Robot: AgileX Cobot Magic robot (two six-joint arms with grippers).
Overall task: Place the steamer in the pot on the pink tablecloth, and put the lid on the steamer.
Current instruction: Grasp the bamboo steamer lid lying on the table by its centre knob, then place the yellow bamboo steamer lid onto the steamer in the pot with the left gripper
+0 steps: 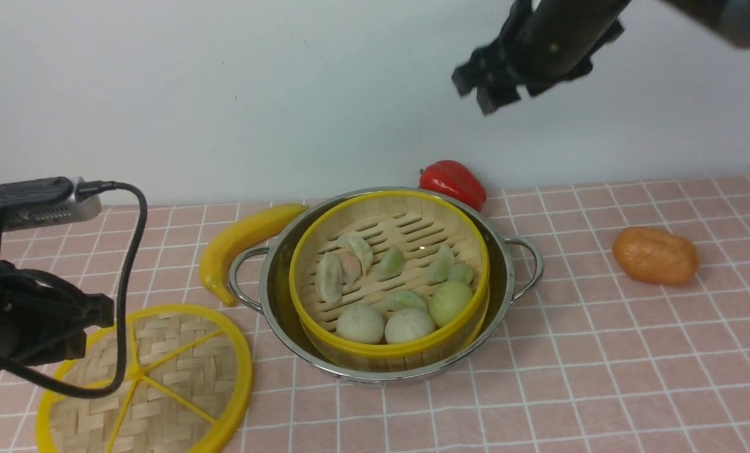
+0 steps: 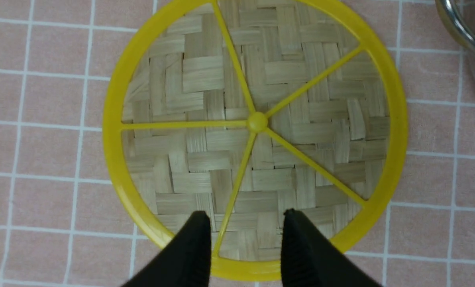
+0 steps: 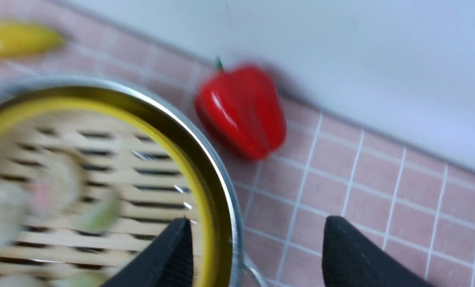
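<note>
The steamer [image 1: 413,233] sits inside the pot [image 1: 501,277] on the pink tablecloth [image 1: 601,377] and holds several dumplings and buns. The lid [image 1: 161,377] lies flat on the cloth to the pot's left. My left gripper [image 2: 245,217] is open and empty well above the near part of the lid [image 2: 257,121], with one yellow spoke seen between its fingers. My right gripper [image 1: 475,91] is open and empty, high in the air above the pot's right side. In the right wrist view it [image 3: 257,227] hangs over the pot's rim [image 3: 217,159] beside the steamer [image 3: 102,175].
A yellow banana [image 1: 243,242] lies behind the pot's left handle. A red pepper [image 1: 453,182] sits behind the pot by the wall. An orange bread-like lump [image 1: 655,255] lies to the right. My left arm's cable [image 1: 123,302] hangs over the lid.
</note>
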